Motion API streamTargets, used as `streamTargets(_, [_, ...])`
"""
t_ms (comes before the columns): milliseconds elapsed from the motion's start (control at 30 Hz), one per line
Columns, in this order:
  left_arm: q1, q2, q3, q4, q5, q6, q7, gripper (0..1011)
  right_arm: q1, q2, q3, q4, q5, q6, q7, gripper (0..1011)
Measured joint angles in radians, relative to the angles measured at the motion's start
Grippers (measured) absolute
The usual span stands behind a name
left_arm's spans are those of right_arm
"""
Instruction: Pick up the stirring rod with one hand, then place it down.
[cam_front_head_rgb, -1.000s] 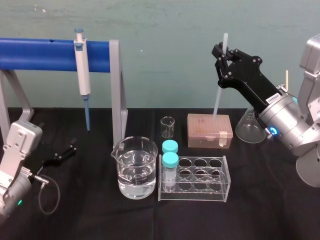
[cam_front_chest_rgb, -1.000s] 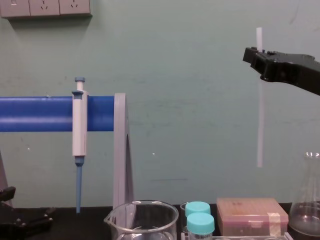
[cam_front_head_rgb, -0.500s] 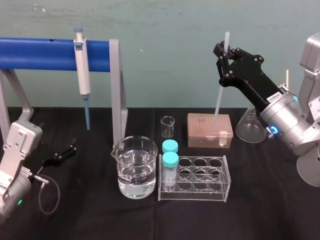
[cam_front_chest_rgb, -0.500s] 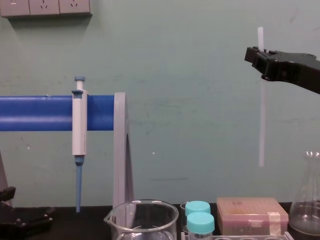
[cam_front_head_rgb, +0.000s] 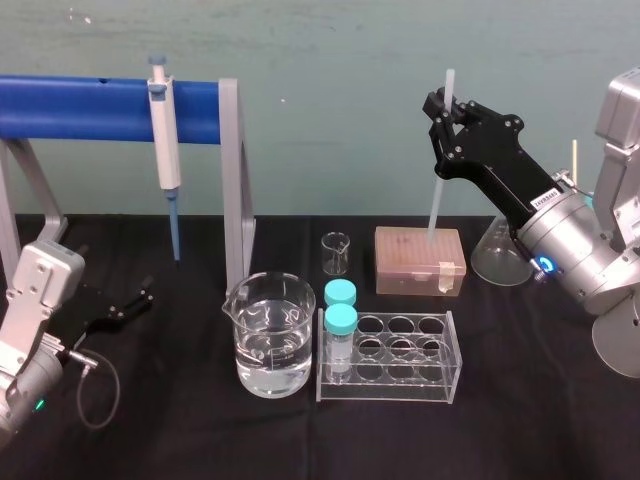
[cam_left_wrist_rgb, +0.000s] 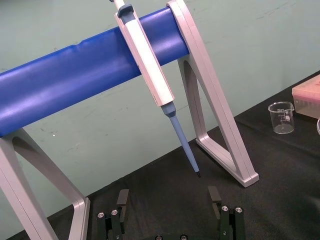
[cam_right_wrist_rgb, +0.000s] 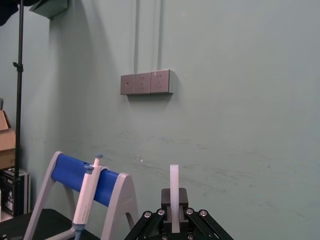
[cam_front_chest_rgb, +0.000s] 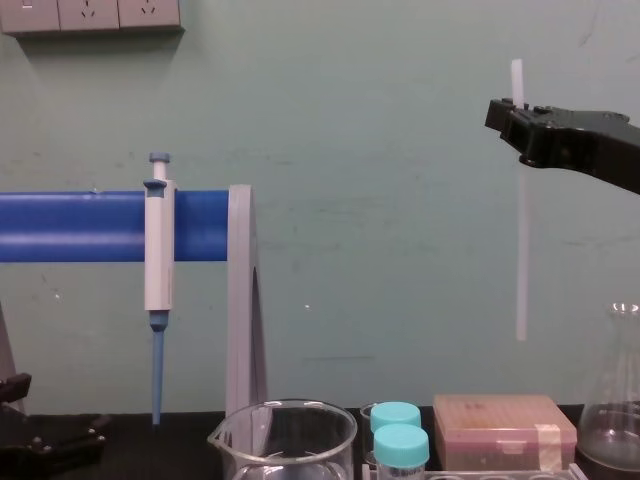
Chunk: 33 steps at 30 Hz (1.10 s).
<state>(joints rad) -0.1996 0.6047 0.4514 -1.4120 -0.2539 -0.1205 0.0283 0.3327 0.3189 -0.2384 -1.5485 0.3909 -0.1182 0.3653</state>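
Right hand (cam_front_head_rgb: 443, 103) clenched on the stirring rod (cam_front_head_rgb: 435, 200), held near-upright above a pink box (cam_front_head_rgb: 420, 262), head view. Left wrist view: left hand (cam_left_wrist_rgb: 168, 197) released, down by the black counter (cam_left_wrist_rgb: 280, 165) near the pipette (cam_left_wrist_rgb: 148, 65). Chest view: rod's lower end well above the box.

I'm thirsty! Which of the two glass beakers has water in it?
The big clear glass beaker beside the clear plastic tube rack holds clear liquid; the tiny glass beaker behind it looks empty.
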Motion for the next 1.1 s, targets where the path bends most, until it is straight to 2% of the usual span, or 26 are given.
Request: streamTargets(1100, [0.000, 0.000, 0.000, 0.000, 0.000, 0.000, 0.000, 1000, -0.006, 0.003, -0.001, -0.001, 0.005, 0.007, 0.011, 71])
